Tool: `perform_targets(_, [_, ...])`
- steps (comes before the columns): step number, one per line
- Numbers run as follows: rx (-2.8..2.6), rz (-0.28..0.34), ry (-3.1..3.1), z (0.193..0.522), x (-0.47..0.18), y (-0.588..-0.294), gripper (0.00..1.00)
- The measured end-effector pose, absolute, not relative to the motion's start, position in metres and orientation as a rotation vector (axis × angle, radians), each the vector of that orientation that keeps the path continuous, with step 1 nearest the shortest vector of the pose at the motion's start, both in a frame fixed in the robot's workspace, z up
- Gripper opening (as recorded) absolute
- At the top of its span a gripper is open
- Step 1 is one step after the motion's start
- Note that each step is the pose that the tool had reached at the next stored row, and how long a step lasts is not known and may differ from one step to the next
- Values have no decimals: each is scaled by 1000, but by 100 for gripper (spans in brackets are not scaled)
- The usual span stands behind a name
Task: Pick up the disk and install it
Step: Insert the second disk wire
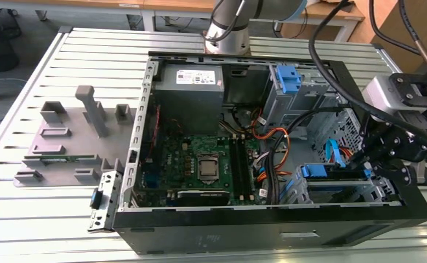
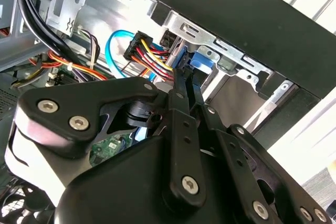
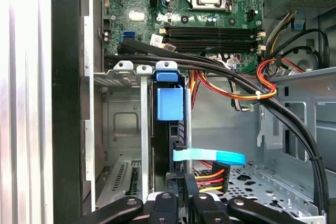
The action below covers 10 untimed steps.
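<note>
— So where's the disk (image 3: 169, 103) sitting?

— Standing on edge in the drive cage (image 1: 345, 193), at the front corner of the computer case (image 1: 272, 230) on the tabletop (image 1: 96, 49). In the first wrist view its blue carrier tab shows between the cage's metal rails, level with their ends, so I'd judge it slid most of the way in.

— Why on edge?

— The cage's slots run that way. It also leaves the connector end facing the loose power plug (image 3: 210, 179) and the pale blue data cable (image 3: 210, 156), which lie just beside it.

— And the gripper (image 2: 184, 74)?

— Reaching down into the case at that corner. In the second wrist view its two thin fingers (image 2: 178, 108) are drawn together to a point, with nothing visible between them. The tips are right at the blue carrier. I can't tell if they press on it or stop just short.

— Holding anything?

— Not that I can see.
</note>
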<state>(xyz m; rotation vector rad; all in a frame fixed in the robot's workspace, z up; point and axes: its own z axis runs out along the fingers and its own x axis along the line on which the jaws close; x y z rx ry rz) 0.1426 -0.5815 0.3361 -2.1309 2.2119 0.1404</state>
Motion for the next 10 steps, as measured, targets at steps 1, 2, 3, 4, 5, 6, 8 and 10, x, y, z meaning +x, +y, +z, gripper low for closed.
perform_targets(1, [-2131, 141, 2212, 336, 143, -582, 17])
perform_targets(2, [-2131, 141, 2212, 335, 143, -582, 17])
perform_targets(3, [-2131, 141, 2212, 335, 143, -582, 17])
perform_targets(4, [-2131, 141, 2212, 335, 143, -582, 17])
perform_targets(5, [-2131, 141, 2212, 335, 143, -582, 17])
perform_targets(6, [-2131, 141, 2212, 335, 143, -582, 17])
perform_targets(8, [-2131, 141, 2212, 335, 143, -582, 17])
perform_targets(10, [-2132, 140, 2213, 334, 143, -582, 17])
